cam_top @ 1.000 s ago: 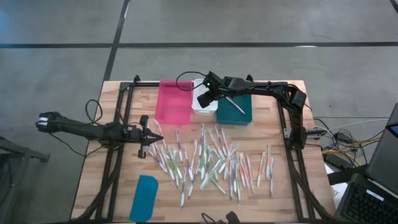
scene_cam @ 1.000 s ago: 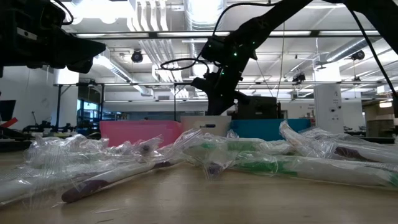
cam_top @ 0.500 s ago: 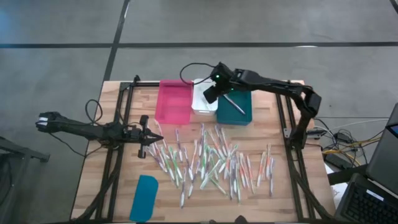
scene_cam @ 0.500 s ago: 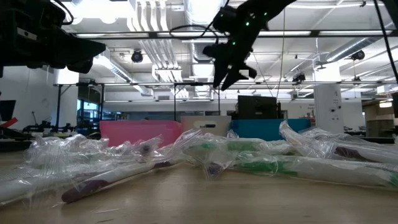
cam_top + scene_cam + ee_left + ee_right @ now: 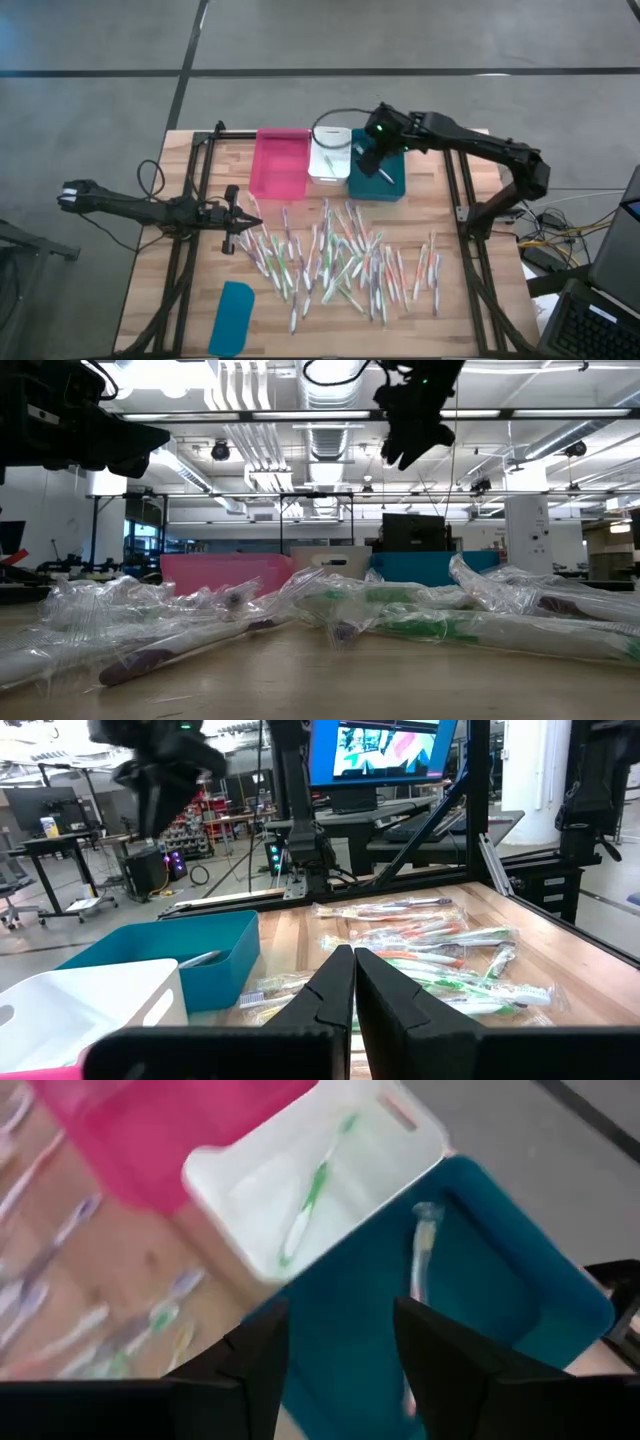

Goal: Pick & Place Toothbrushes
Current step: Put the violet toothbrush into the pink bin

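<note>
On wood table [image 5: 450, 310]: scattered toothbrushes [image 5: 340, 255]; right end effector [image 5: 366, 160] wide, empty; left end effector [image 5: 252, 224] closed.

Lab: ceiling ducts [image 5: 325, 385], monitor [image 5: 385, 748], workbenches [image 5: 50, 850].

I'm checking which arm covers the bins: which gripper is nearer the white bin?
Right. The right gripper hangs open above the teal bin beside the white bin; the left gripper waits shut by the toothbrushes.

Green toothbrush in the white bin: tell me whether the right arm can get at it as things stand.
Probably yes. The right gripper hangs open above the bins, the white bin has no lid, and the green toothbrush lies alone inside.
</note>
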Controlling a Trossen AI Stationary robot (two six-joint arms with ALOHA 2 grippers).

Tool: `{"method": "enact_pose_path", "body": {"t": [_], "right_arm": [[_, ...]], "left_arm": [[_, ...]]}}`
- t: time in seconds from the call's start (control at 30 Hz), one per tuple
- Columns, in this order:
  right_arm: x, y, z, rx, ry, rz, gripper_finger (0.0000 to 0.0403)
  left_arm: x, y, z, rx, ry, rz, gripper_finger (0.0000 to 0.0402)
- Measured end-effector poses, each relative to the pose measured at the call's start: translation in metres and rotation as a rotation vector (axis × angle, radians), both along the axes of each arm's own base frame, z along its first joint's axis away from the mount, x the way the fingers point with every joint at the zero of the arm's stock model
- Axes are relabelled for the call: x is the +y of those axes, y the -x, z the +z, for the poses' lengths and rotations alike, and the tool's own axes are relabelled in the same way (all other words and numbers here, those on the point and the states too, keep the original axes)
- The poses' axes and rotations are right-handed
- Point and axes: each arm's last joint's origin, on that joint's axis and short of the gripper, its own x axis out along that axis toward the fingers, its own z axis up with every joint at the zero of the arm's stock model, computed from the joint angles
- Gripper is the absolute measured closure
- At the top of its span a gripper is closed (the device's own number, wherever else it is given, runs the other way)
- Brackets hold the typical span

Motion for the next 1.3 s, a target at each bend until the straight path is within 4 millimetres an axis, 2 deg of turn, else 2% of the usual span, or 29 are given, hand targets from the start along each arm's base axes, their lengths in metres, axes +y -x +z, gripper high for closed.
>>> {"method": "enact_pose_path", "body": {"t": [0.2,0.43,0.67,0.97,1.13,1.3], "right_arm": [[0.034,0.028,-0.006,-0.008,0.008,0.085,0.0267],[0.059,0.072,-0.015,-0.098,0.090,0.205,0.0313],[0.069,0.112,-0.032,-0.187,0.205,0.286,0.0355],[0.080,0.153,-0.041,-0.245,0.311,0.361,0.0390],[0.085,0.172,-0.045,-0.281,0.366,0.388,0.0394],[0.088,0.183,-0.050,-0.314,0.354,0.361,0.0394]], "left_arm": [[0.000,0.000,0.000,0.000,0.000,0.000,0.0384],[0.000,0.000,0.000,0.000,0.000,0.000,0.0384],[0.000,0.000,0.000,0.000,0.000,0.000,0.0384],[0.000,0.000,0.000,0.000,0.000,0.000,0.0384],[0.000,0.000,0.000,-0.001,0.000,0.000,0.0384],[0.000,0.000,0.000,-0.002,-0.006,0.000,0.0384]]}}
